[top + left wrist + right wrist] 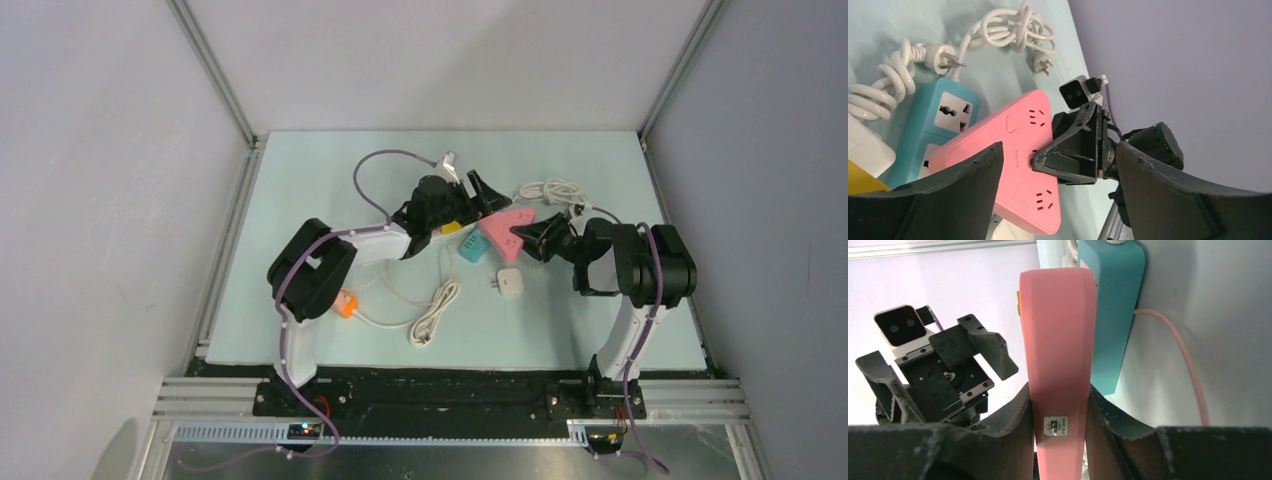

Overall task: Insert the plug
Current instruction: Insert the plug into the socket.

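Pink, smooth plastic marks the triangular power strip (pixel 497 231) near the middle of the pale green mat (pixel 300 180) in the overhead view. The right gripper (pixel 521 238) is clamped on the middle of its right edge. The left gripper (pixel 478 205) hangs just over its far-left side, its lower finger hidden by the arm. A teal power strip (pixel 473 249) touches the pink one, a square white adapter (pixel 510 283) lies just in front, and a coiled white cable (pixel 553 190) sits behind. The plugs are too small to pick out here.

From the left wrist, the left gripper (pixel 1058 150) has its matte black fingers (pixel 948 200) spread wide with nothing between them. The pink power strip (pixel 1013 145) shows glossy three-pin sockets. The right gripper (pixel 1068 157) bites its edge. A white plug (pixel 942 56) with bare metal pins rests on the mat beyond the teal power strip (pixel 943 117), unplugged. A second plug (pixel 1042 64) ends the looped cable, and which one is meant I cannot tell.

From the right wrist, the right gripper (pixel 1060 402) pinches the pink power strip (pixel 1058 340) edge-on, a small label facing the camera. The teal power strip (pixel 1113 315) lies flush beside it and a thin pink cord (pixel 1193 385) curves away. The socket faces are out of sight.
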Motion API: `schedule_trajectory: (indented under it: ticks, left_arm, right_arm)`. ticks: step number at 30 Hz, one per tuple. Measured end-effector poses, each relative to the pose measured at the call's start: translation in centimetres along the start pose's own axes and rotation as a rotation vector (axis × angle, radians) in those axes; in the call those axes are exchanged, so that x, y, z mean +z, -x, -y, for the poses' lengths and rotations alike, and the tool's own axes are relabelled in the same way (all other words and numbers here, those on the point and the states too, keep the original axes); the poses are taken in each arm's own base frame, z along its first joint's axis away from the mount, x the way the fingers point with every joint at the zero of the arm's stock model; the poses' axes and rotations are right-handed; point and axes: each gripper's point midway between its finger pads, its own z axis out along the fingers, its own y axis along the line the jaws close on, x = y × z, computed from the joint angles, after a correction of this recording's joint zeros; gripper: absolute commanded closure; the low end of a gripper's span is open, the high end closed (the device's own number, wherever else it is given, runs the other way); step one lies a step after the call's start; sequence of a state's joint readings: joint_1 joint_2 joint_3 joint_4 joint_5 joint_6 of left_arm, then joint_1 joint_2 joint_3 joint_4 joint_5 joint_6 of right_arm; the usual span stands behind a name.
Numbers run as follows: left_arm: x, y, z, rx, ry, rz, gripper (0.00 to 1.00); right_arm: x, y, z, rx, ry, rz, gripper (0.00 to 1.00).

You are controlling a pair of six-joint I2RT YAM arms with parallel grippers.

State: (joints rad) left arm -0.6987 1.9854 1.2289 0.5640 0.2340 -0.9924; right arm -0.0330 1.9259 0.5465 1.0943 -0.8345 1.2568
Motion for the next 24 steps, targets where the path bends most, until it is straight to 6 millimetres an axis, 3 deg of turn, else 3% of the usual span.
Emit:
schedule_trajectory:
  ticks: [9,24]
  left_arm:
    - [1.0,-2.0,-2.2,0.004,0.044,-0.051,0.14]
    - [1.0,-2.1,-2.4,0.066,0.044,-0.053,0.14]
  right_arm:
    - [0.9,-0.8,-0.3,0.042,-0.006,0.002,0.99]
    - [1.2,-1.7,-0.1,0.057,0.003,0.034,0.99]
